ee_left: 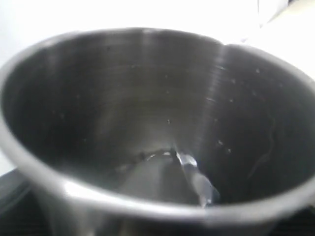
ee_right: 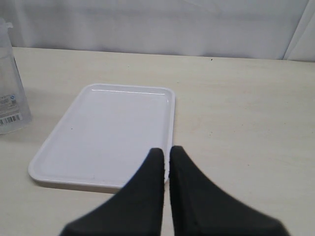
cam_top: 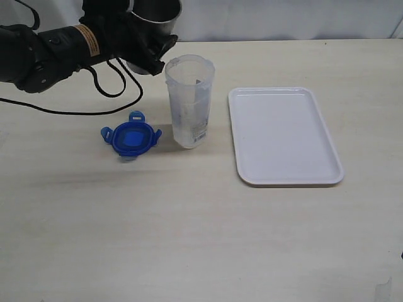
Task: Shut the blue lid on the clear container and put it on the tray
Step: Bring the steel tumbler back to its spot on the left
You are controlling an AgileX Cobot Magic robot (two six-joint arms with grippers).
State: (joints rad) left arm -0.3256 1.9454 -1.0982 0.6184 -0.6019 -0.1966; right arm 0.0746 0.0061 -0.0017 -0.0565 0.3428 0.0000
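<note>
Upper left, left hand (cam_top: 147, 45) grips steel cup (cam_top: 155, 14); right hand (ee_right: 166, 160) closed, empty; blue lid (cam_top: 131, 136) off clear container (cam_top: 189, 104), tray (cam_top: 284, 135) bare.

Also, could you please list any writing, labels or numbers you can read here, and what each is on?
Nothing is legible.
On the container, barcode sticker: print too small to read.
On the lid, white mark: too small.
On the left arm, tan label: blurred.
On the tray and steel cup: no text visible.
</note>
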